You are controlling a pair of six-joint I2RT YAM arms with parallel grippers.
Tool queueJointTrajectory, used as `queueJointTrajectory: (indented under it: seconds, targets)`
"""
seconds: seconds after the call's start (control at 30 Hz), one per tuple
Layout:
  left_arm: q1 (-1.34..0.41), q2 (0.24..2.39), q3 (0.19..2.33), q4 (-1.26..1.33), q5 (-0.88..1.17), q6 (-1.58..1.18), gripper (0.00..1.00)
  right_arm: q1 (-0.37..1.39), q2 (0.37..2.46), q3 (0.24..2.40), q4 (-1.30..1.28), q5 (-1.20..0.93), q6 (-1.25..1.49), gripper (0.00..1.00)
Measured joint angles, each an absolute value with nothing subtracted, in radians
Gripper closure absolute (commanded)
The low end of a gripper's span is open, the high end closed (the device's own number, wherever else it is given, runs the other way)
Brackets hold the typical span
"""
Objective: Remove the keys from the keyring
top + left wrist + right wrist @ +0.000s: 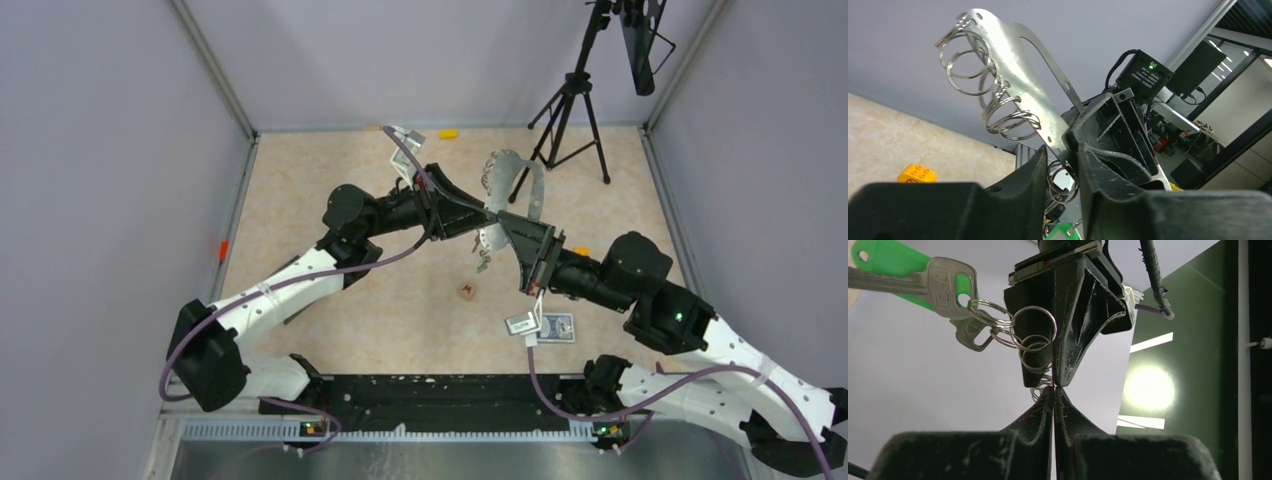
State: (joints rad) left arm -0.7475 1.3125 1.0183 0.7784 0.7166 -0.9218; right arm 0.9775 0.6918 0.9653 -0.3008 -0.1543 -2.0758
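Right wrist, green, silvery keys [943,287], right tool [1053,390] pinching keyring [1020,80], left tool [1062,151] seemingly ajar

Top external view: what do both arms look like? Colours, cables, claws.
Left arm and right arm: white lower links, black joints and forearms, a purple cable looped along each. Left claw and right claw: matte black, tapered wedge fingers.
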Motion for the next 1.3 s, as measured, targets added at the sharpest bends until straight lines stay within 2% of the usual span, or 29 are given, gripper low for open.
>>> queueJointTrajectory:
  seconds: [0.03,0.1,0.27,0.4,0.47,0.57,0.63,0.77,0.9,1.03,1.3]
  targets:
    - [-0.748,1.316,1.018,0.791,0.720,-0.933,0.80,0.978,0.692,0.965,-0.301,-0.149,-2.076,1.00]
    - [-0.748,1.320,1.018,0.813,0.727,-0.951,0.84,0.978,0.692,0.965,-0.302,-0.140,-2.077,1.00]
    - [-0.748,1.321,1.018,0.828,0.728,-0.999,0.76,0.979,0.692,0.965,-0.294,-0.140,-2.091,1.00]
    - [-0.747,1.326,1.018,0.873,0.736,-1.003,0.78,0.981,0.692,0.965,-0.280,-0.144,-2.091,1.00]
    - [-0.746,1.335,1.018,0.913,0.747,-1.017,0.75,0.983,0.692,0.965,-0.270,-0.149,-2.091,0.98]
    - [-0.743,1.362,1.016,1.002,0.767,-1.051,0.86,0.985,0.691,0.965,-0.263,-0.152,-2.091,0.97]
    - [-0.742,1.380,1.013,1.052,0.771,-1.087,1.00,0.986,0.688,0.965,-0.260,-0.152,-2.091,0.96]
    - [-0.741,1.390,1.011,1.059,0.765,-1.150,1.00,0.986,0.687,0.965,-0.263,-0.144,-2.091,0.94]
    - [-0.741,1.389,1.010,1.030,0.757,-1.148,1.00,0.986,0.680,0.964,-0.274,-0.132,-2.091,0.83]
    - [-0.743,1.372,1.009,0.987,0.748,-1.091,1.00,0.986,0.673,0.962,-0.277,-0.122,-2.091,0.67]
    - [-0.728,1.294,1.009,0.859,0.708,-0.986,1.00,0.986,0.613,0.950,-0.267,-0.121,-2.083,0.60]
